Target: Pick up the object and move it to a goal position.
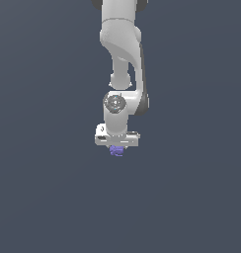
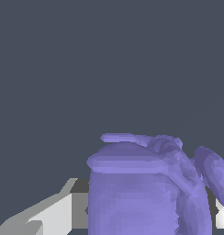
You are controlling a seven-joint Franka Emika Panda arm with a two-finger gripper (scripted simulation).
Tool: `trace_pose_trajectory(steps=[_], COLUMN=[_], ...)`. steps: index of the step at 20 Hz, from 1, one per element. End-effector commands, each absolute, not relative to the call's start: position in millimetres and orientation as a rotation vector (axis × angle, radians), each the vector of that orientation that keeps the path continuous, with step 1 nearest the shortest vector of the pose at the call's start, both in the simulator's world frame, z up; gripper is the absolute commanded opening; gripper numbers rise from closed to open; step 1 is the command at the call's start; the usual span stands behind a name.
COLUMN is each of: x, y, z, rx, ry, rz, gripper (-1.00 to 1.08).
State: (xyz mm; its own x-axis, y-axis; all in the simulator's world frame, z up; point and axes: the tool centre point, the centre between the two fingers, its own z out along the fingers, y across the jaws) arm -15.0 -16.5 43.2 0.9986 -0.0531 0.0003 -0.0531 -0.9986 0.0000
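The object (image 2: 146, 188), purple and lumpy, fills the wrist view close up, with pale fingers (image 2: 49, 213) on either side of it. In the exterior view it (image 1: 116, 150) sits under the gripper (image 1: 117, 147), clenched on it against plain grey; no bench edges show.

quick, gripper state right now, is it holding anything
Gripper: shut on the purple object, which sits between its fingers.

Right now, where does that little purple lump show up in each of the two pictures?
Exterior view: the purple lump peeks out just beneath the white tool, mid-frame.
Wrist view: the lump looms large, filling the lower middle and right.
Shared landmark: the white tool, its finger beside the lump.
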Motion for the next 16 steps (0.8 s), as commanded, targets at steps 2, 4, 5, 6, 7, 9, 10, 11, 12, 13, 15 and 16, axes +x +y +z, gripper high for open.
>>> trace_pose_trajectory(steps=[2,4,5,6,7,9,10,11,12,13,15,16], x=[-15,-15,-15,-15,-15,-15,-15,-15,-15,-15,-15,-14], y=[-5,5,12,19,27,45,54,62,70,77,88,93], z=[50,57,61,65,70,81,87,92,97,101,108,111], rx=[3.141,3.141,3.141,3.140,3.140,3.140,3.140,3.140,3.140,3.140,3.140,3.140], ry=[-0.082,-0.082,-0.082,-0.082,-0.082,-0.082,-0.082,-0.082,-0.082,-0.082,-0.082,-0.082], rz=[0.002,0.002,0.002,0.001,0.001,0.001,0.001,0.001,0.001,0.001,0.001,0.001], gripper=[-1.00,-1.00,-1.00,-1.00,-1.00,-1.00,-1.00,-1.00,-1.00,-1.00,-1.00,-1.00])
